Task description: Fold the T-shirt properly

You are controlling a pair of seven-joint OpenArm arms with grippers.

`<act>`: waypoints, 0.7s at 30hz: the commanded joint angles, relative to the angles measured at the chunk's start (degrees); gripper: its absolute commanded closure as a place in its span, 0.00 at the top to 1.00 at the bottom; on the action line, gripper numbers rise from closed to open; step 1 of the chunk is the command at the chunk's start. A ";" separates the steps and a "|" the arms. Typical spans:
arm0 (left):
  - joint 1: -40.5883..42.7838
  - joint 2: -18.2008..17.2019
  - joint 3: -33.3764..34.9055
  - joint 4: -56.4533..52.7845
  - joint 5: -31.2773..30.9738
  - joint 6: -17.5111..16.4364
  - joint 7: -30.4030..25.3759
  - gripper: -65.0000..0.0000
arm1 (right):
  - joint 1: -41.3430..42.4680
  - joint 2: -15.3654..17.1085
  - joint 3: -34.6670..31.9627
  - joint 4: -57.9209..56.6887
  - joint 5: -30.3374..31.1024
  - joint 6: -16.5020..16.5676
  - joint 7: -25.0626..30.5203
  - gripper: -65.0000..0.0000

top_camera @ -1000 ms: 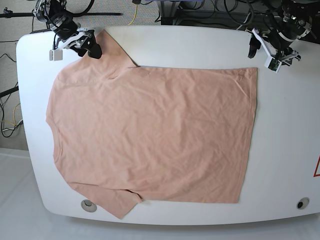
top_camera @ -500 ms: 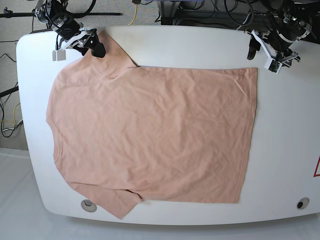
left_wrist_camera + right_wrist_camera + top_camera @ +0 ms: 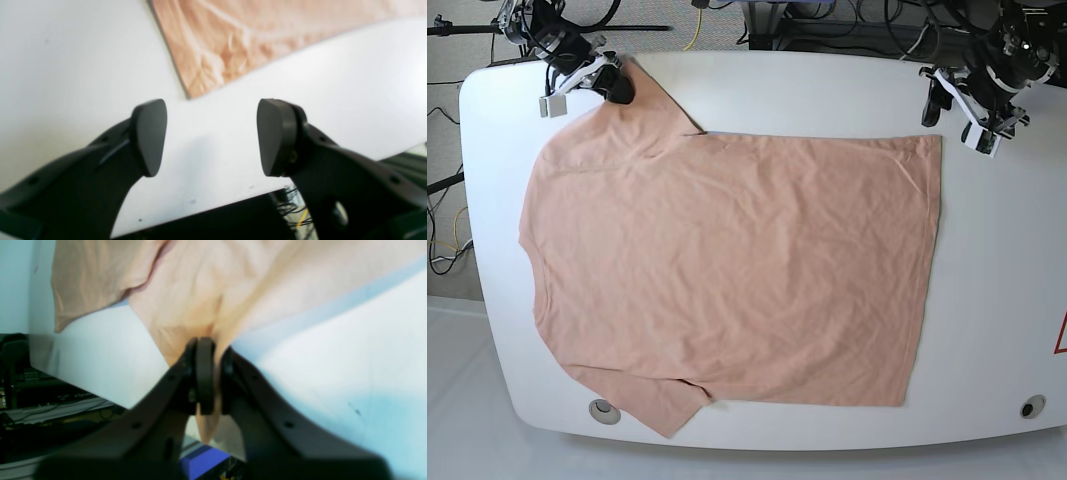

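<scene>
My right claw [image 3: 213, 373] is pinching the T-shirt [image 3: 727, 270] sleeve; my left claw [image 3: 210, 136] is hanging spread beside its hem corner.

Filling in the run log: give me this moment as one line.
stage: first grasp | right gripper: shut on T-shirt sleeve | left gripper: open, over table, off the hem corner
</scene>
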 commanded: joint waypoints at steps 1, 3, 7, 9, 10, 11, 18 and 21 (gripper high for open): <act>-0.03 -0.60 -2.42 0.22 -3.04 0.46 -0.34 0.61 | -0.46 0.65 -0.02 0.55 -1.78 -0.49 -1.58 0.00; -0.14 -0.56 -4.30 -0.25 -5.53 0.50 -0.32 0.60 | -0.40 0.79 -0.13 0.57 -1.78 -0.49 -1.70 0.00; -0.53 -0.53 -5.91 -1.17 -8.71 0.41 -0.13 0.60 | -0.41 0.89 -0.10 0.69 -1.78 -0.49 -1.88 0.00; -0.81 -0.55 -6.59 -1.90 -10.18 0.39 0.14 0.59 | -0.38 0.90 -0.13 0.81 -1.78 -0.49 -1.96 0.00; -0.94 -0.56 -6.94 -2.29 -10.88 0.38 0.33 0.59 | -0.37 0.90 -0.16 0.87 -1.73 -0.49 -1.99 0.00; -1.29 -0.42 -7.84 -3.38 -12.38 0.24 0.89 0.59 | -0.48 0.81 -0.11 0.72 -1.61 -0.49 -2.03 0.00; -2.90 0.00 -10.18 -7.50 -17.13 0.09 3.00 0.59 | -0.46 0.69 0.03 0.69 -1.39 -0.49 -2.25 0.00; -4.12 0.27 -11.15 -9.50 -18.80 -0.01 4.18 0.58 | -0.43 0.76 -0.06 0.51 -1.28 -0.49 -2.03 0.00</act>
